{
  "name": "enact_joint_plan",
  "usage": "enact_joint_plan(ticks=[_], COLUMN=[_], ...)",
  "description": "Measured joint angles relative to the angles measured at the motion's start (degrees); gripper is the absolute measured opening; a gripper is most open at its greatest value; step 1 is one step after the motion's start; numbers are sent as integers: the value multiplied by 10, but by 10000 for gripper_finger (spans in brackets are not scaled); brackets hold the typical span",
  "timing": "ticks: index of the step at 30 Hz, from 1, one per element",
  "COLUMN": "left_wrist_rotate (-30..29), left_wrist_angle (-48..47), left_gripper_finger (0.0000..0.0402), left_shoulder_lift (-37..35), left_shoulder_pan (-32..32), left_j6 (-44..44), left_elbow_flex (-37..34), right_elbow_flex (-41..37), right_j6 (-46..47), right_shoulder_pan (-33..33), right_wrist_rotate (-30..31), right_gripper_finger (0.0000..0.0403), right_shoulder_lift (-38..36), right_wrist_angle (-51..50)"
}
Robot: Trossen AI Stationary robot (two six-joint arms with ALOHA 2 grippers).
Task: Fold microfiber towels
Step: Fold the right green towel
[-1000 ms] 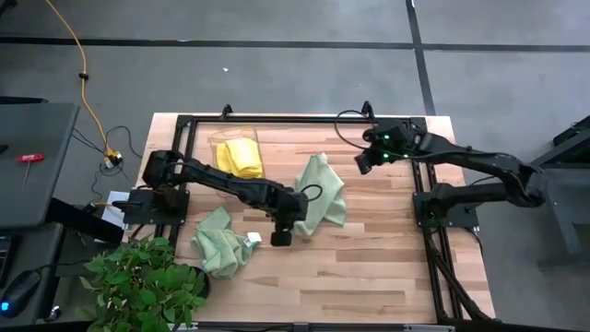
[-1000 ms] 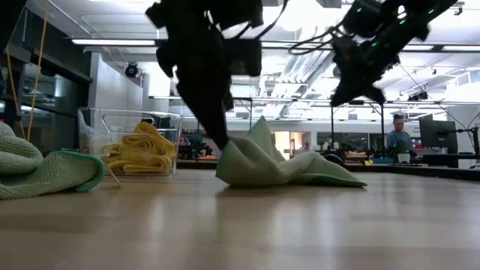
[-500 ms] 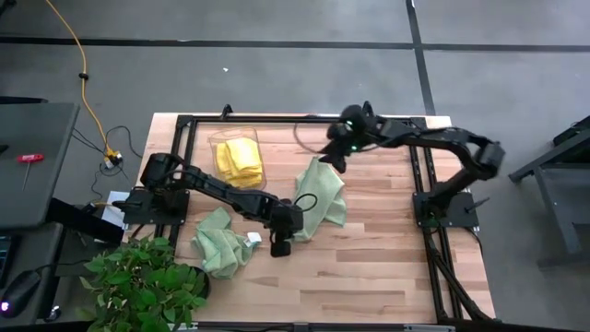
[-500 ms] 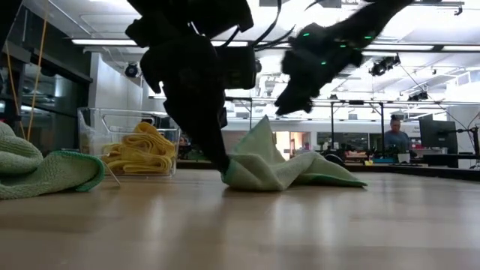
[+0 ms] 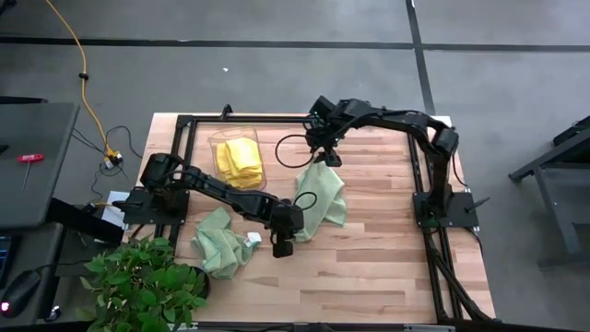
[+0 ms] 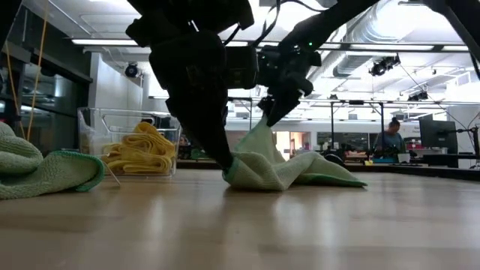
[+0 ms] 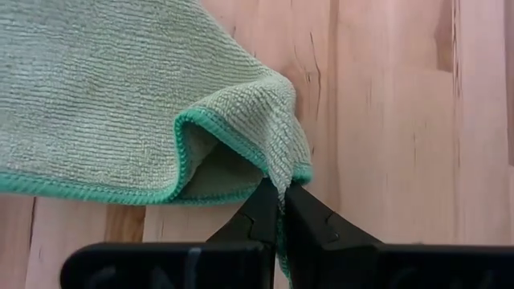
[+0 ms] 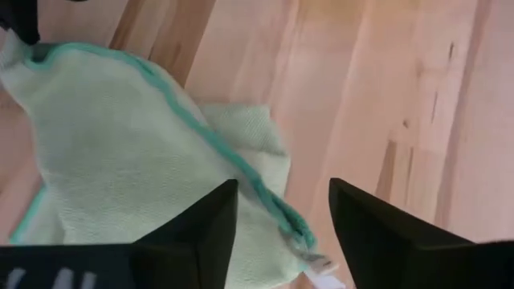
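The crumpled pale sage-green microfiber towel [image 5: 320, 197] that I am working lies near the middle of the wooden tabletop [image 5: 387, 267], its long axis running from the far edge toward the near edge, with a peaked corner pointing at the far edge. My left gripper [image 7: 281, 210] is clenched on that towel's teal-hemmed corner at its near end, pinning it low against the wood. My right gripper [image 8: 281, 210] hovers just over the far peak with its fingers spread apart, grasping nothing. A second pale sage-green towel [image 5: 219, 242] sits bunched near the tabletop's left edge, beside the leafy green plant [image 5: 143, 281] at the near-left corner. The clear plastic bin [image 5: 236, 155] stands toward the far-left part of the tabletop and holds bright yellow microfiber towels [image 6: 140, 152], loosely folded; I cannot tell how many.
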Motion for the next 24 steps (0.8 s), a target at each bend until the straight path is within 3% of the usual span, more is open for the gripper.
enact_joint_plan(ticks=[6, 14, 20, 24], left_wrist_rotate=[-3, -4, 57, 52], left_wrist_angle=[-2, -3, -81, -149], left_gripper_finger=[0, 0, 0, 0], left_shoulder_lift=[0, 0, -42, -102], left_shoulder_pan=[0, 2, 34, 82], left_j6=[-13, -14, 23, 75], left_elbow_flex=[0, 0, 16, 38], right_elbow_flex=[6, 6, 6, 6], right_j6=[-2, 1, 47, 89], right_shoulder_pan=[1, 5, -8, -34], right_wrist_rotate=[-21, -57, -57, -45], right_gripper_finger=[126, 14, 3, 2], right_shoulder_lift=[2, -2, -41, -110], right_wrist_angle=[-9, -43, -81, -105])
